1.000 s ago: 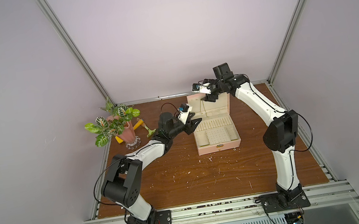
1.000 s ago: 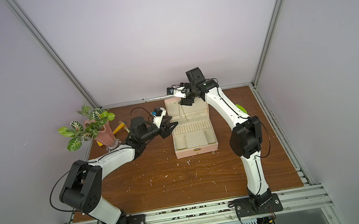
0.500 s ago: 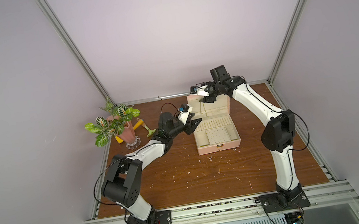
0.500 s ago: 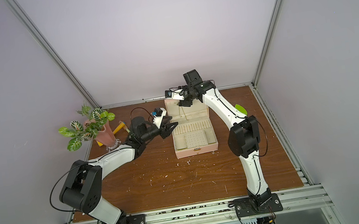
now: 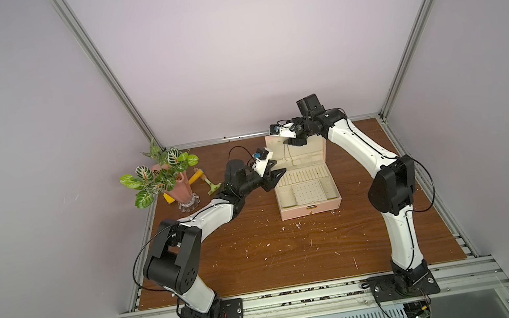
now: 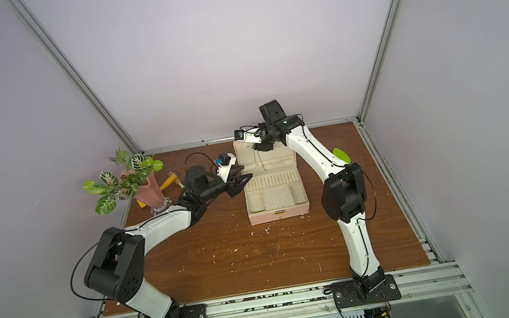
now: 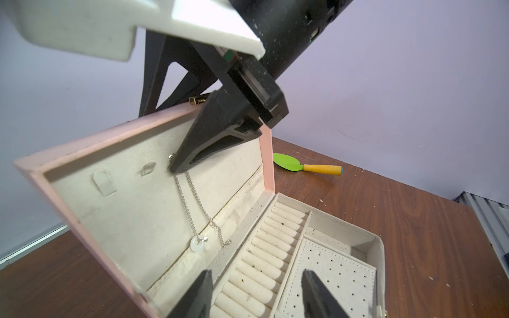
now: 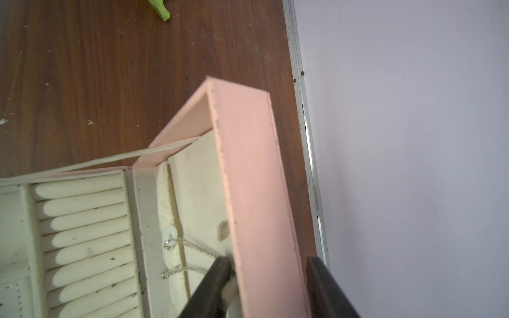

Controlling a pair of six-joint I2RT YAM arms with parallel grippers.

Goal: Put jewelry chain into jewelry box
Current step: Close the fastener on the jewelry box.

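The pink jewelry box (image 5: 311,208) (image 6: 279,214) stands open at the back of the table with its lid (image 7: 91,143) upright. The silvery jewelry chain (image 7: 190,203) (image 8: 192,246) hangs down the lid's cream lining, and its round white pendant (image 7: 198,244) rests near the hinge. My right gripper (image 5: 293,141) (image 6: 261,146) (image 8: 265,261) straddles the lid's top rim. Its inner finger (image 7: 192,154) presses on the lining at the chain's top. Its outer finger (image 8: 322,278) sits just behind the lid. My left gripper (image 5: 275,179) (image 6: 243,184) (image 7: 256,294) is open and empty at the box's left side, over the ring rolls (image 7: 264,256).
A potted plant in a pink vase (image 5: 162,178) stands at the back left, with yellow and green toy tools (image 5: 201,178) behind it. A green spatula with a yellow handle (image 7: 303,165) (image 6: 340,155) lies right of the box. White flecks (image 5: 298,225) dot the wood. The back wall is close behind the lid.
The right gripper's jaws have narrowed around the lid rim, and that arm has come down slightly. The left arm has not moved.
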